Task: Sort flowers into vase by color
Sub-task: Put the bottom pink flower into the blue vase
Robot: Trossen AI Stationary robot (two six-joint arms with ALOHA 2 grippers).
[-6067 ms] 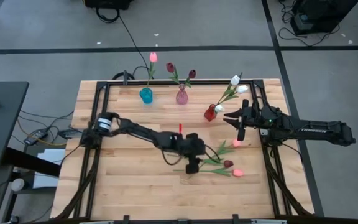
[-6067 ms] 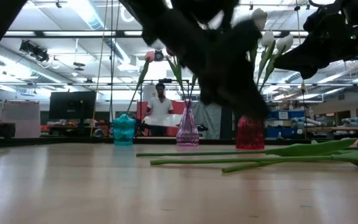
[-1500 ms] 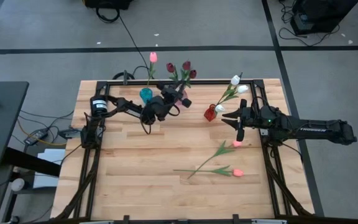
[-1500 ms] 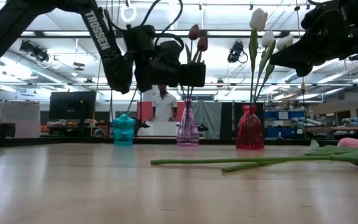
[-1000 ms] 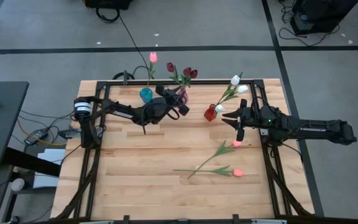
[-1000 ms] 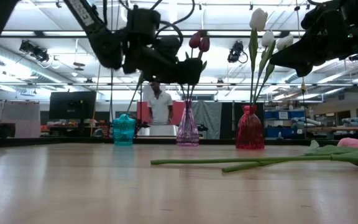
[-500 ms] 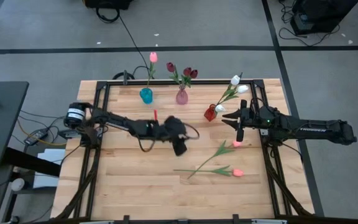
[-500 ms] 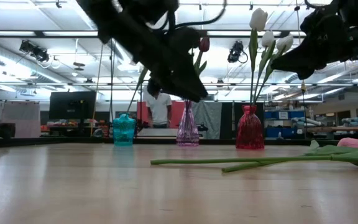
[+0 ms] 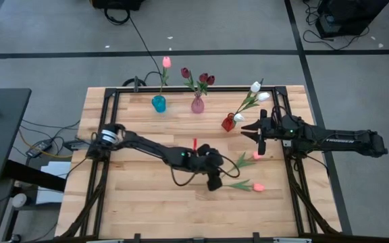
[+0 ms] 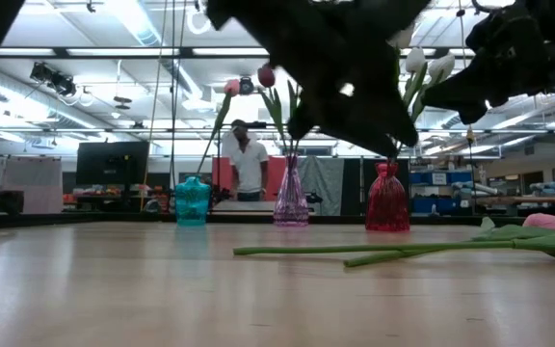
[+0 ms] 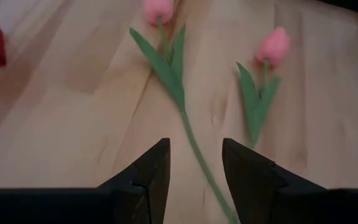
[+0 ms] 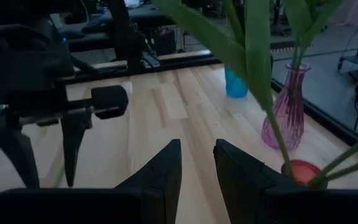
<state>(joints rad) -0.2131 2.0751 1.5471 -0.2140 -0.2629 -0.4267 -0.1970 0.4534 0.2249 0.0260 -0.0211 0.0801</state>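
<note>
Two pink tulips lie flat on the wooden table: one [image 9: 246, 159] slanting, one [image 9: 243, 185] nearer the front edge. My left gripper [image 9: 213, 181] hovers open above them; in the left wrist view [image 11: 196, 144] the slanting tulip's stem [image 11: 192, 138] runs between its fingers, and the low view shows it well above the table. At the far edge, a teal vase [image 9: 158, 103] holds a pink tulip, a purple vase [image 9: 197, 104] holds maroon tulips, and a red vase [image 9: 228, 122] holds white tulips. My right gripper [image 9: 260, 140] waits open next to the red vase.
A black metal frame [image 9: 181, 88] rims the table's far, left and right sides. Bare wood lies toward the near left [image 9: 140, 202]. A person [image 10: 249, 164] stands in the room beyond the far edge.
My left gripper has swung away from the purple vase at the far edge, toward the near right, and now hangs over the two pink tulips on the table. The right arm and all the flowers have stayed where they were.
</note>
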